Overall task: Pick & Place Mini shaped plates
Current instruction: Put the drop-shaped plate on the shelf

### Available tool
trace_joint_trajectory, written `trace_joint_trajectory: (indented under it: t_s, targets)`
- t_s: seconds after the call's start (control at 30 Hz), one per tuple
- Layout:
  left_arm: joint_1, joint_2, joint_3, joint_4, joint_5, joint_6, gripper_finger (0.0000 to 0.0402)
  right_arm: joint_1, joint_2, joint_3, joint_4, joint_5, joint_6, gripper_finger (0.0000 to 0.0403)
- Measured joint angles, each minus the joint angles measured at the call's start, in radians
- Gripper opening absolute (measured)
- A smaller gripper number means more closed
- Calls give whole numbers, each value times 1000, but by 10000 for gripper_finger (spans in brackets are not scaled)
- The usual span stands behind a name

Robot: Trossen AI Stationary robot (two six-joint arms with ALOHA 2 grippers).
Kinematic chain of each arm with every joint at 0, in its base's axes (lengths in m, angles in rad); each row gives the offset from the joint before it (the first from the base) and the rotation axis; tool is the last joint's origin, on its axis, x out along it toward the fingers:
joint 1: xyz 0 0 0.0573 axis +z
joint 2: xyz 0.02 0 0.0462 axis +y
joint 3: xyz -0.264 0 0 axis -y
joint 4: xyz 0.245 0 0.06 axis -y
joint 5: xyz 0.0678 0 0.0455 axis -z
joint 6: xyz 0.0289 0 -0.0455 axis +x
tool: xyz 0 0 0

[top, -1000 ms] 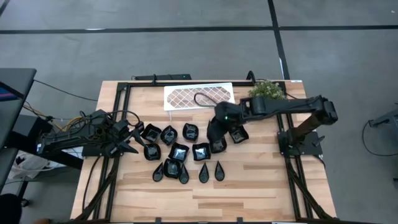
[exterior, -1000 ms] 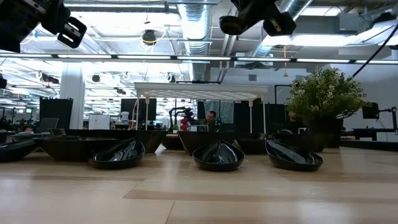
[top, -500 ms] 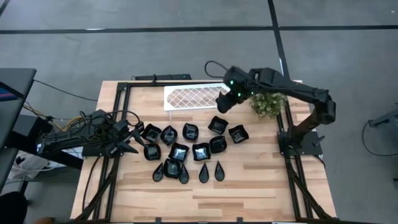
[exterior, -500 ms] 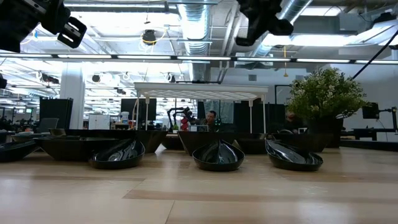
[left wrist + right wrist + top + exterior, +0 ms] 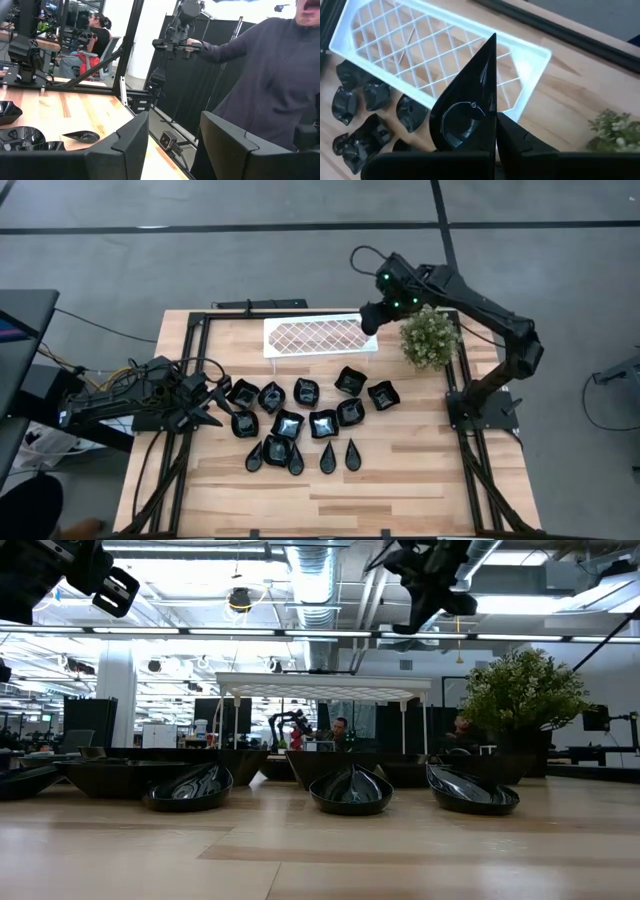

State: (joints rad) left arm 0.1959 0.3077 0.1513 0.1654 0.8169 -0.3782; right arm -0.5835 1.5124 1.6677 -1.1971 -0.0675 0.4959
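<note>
left gripper [image 5: 208,408]: idling spread wide and empty, just beside the leftmost mini shaped plates [image 5: 300,423]. counting about fourteen of those lying on the table [image 5: 400,480], roughly ten squarish and four teardrop, then one white lattice tray [image 5: 318,335]. carrying a fifteenth, a teardrop plate [image 5: 465,112], pinched by its rim in the fully closed right gripper [image 5: 370,317] above the tray's right end, one green plant [image 5: 430,340] just beside. probably risking a slip from so thin a pinch, or clipping the plant while lowering.
</note>
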Motion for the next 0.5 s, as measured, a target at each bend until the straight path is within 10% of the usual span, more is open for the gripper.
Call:
trace_joint_trajectory:
  t_s: [0.5]
  targets:
    - [0, 0, 0, 0, 0, 0, 182, -17, 132, -10, 34, -30, -94, 0]
